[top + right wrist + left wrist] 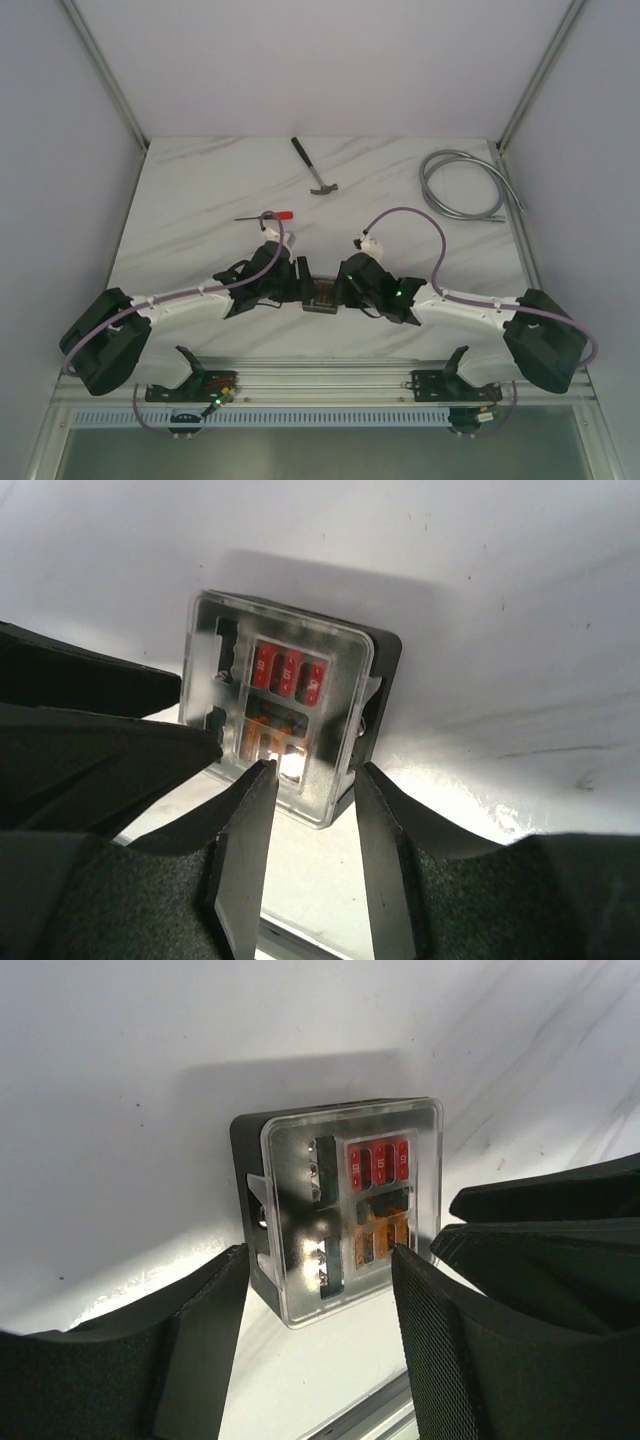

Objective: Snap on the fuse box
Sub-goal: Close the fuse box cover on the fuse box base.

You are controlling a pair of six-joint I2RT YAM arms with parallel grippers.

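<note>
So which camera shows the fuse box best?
Left wrist: the fuse box shows nearly whole, lid and fuses clear. Right wrist: claw fingers cover its lower edge. Top view: only a tiny dark speck.

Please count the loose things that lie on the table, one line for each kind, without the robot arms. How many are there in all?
Hammer: 1
Red-handled tool: 1
Metal hose: 1
Fuse box: 1
Total: 4
</note>
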